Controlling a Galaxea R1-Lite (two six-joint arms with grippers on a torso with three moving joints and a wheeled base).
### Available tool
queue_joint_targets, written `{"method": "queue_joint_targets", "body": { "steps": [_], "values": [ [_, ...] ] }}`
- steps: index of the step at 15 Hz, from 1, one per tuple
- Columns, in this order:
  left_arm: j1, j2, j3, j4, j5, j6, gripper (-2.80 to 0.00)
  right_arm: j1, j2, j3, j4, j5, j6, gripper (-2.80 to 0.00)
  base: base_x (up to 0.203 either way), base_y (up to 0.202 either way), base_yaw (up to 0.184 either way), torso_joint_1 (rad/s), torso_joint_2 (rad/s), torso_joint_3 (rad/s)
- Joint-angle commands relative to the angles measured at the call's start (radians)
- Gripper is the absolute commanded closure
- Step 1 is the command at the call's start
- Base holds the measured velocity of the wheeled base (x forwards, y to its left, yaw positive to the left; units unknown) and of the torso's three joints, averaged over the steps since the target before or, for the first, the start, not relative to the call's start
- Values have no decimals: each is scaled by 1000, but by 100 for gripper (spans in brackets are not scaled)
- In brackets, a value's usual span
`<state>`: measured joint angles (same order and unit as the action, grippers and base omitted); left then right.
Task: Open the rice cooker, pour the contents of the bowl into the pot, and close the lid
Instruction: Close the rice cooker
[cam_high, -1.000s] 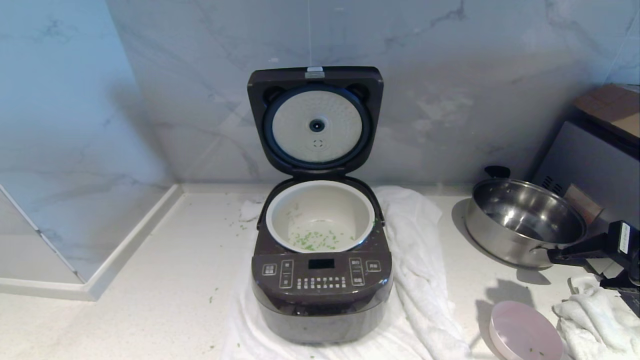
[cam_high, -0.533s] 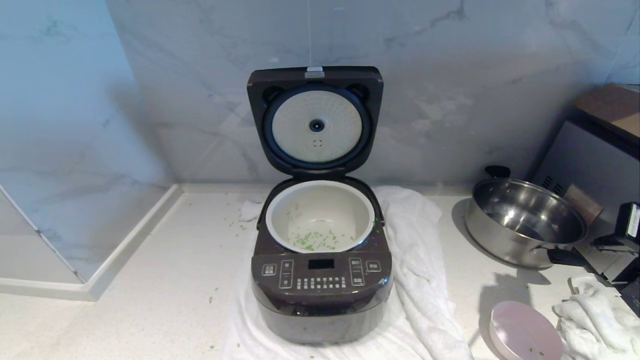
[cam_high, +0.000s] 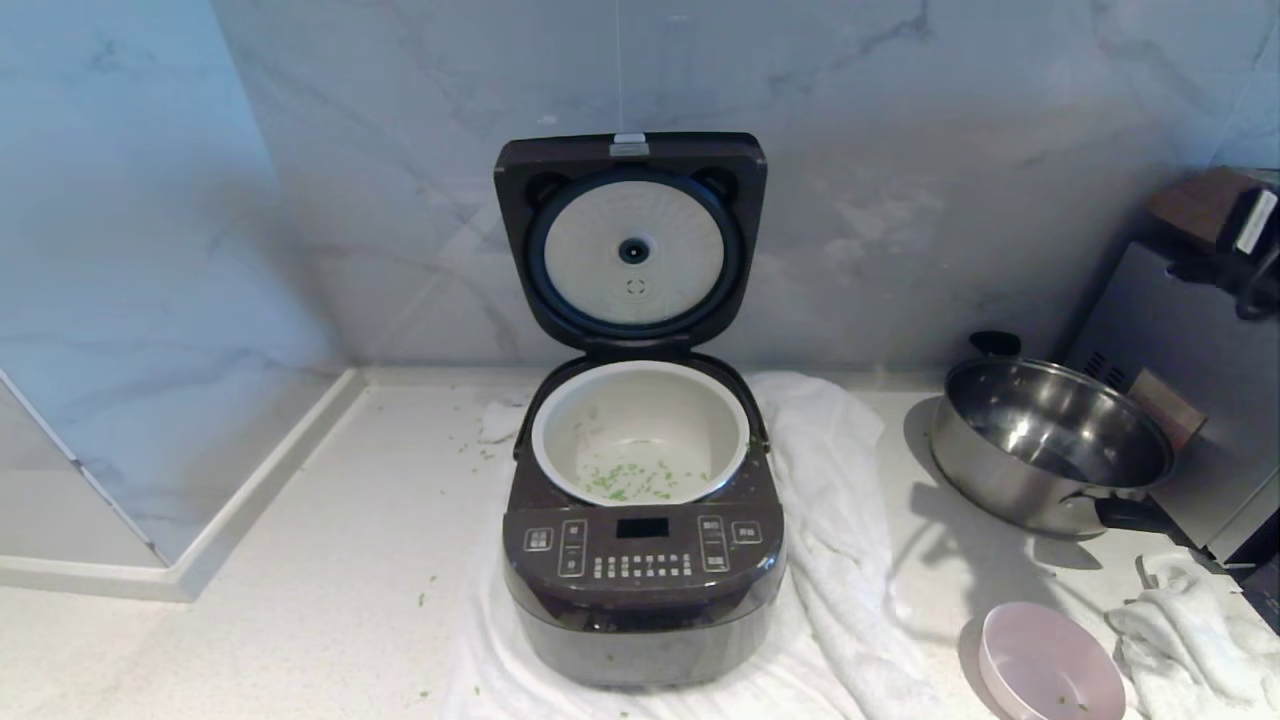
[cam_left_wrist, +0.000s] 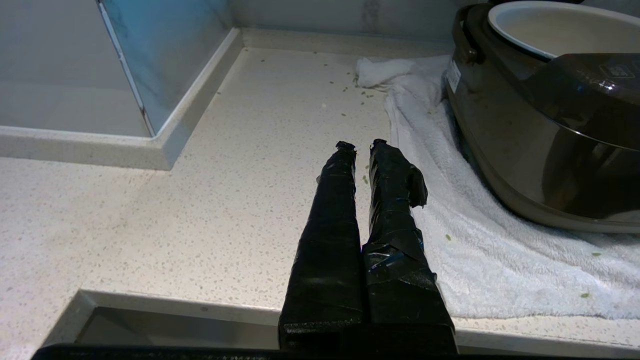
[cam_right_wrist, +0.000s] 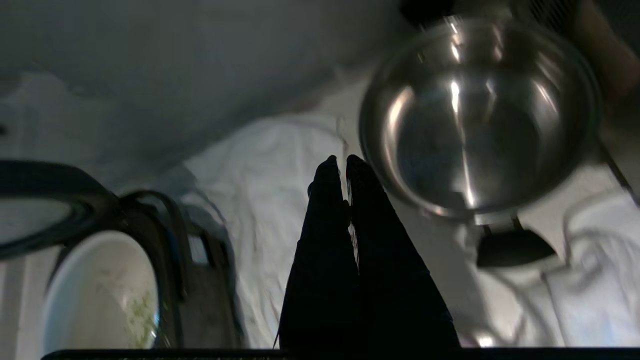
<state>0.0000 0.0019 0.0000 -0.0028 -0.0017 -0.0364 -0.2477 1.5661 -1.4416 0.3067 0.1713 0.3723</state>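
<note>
1. Two tools, both pressed together and empty: the right tool (cam_right_wrist: 340, 162) hangs above the steel pan (cam_high: 1050, 440), the left tool (cam_left_wrist: 360, 146) well above the tabletop (cam_high: 330, 560).
2. The rice cooker (cam_high: 640, 560) sits on a white towel (cam_high: 840, 560), lid (cam_high: 632, 240) upright (dimpled plate showing).
3. Green contents (cam_high: 625, 480) lie in the cream pot (cam_high: 640, 400).
4. The pink bowl (cam_high: 1050, 672) rests near the tabletop's front edge.

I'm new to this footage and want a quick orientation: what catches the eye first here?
The dark rice cooker in the middle of the counter, on a white towel, its lid standing open against the marble wall. Green bits lie in its white pot. To the right sit a shiny steel pan and, nearer the front edge, a nearly empty pink bowl.
</note>
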Motion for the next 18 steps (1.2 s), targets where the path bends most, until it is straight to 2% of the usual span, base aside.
{"method": "queue_joint_targets", "body": {
  "steps": [1,3,5,10,13,18],
  "values": [
    [0,1,2,0,0,0,0,1,215,-229,-28,57,5,0,0,0,0,0,0,0],
    [0,1,2,0,0,0,0,9,331,-401,-54,136,8,0,0,0,0,0,0,0],
    [0,1,2,0,0,0,0,66,394,-488,-67,241,11,0,0,0,0,0,0,0],
    [0,1,2,0,0,0,0,189,440,-516,-134,452,31,0,0,0,0,0,0,0],
    [0,1,2,0,0,0,0,242,469,-520,-268,510,39,0,0,0,0,0,0,0],
    [0,1,2,0,0,0,0,286,507,-515,-395,579,62,0,0,0,0,0,0,0]
  ]
}}
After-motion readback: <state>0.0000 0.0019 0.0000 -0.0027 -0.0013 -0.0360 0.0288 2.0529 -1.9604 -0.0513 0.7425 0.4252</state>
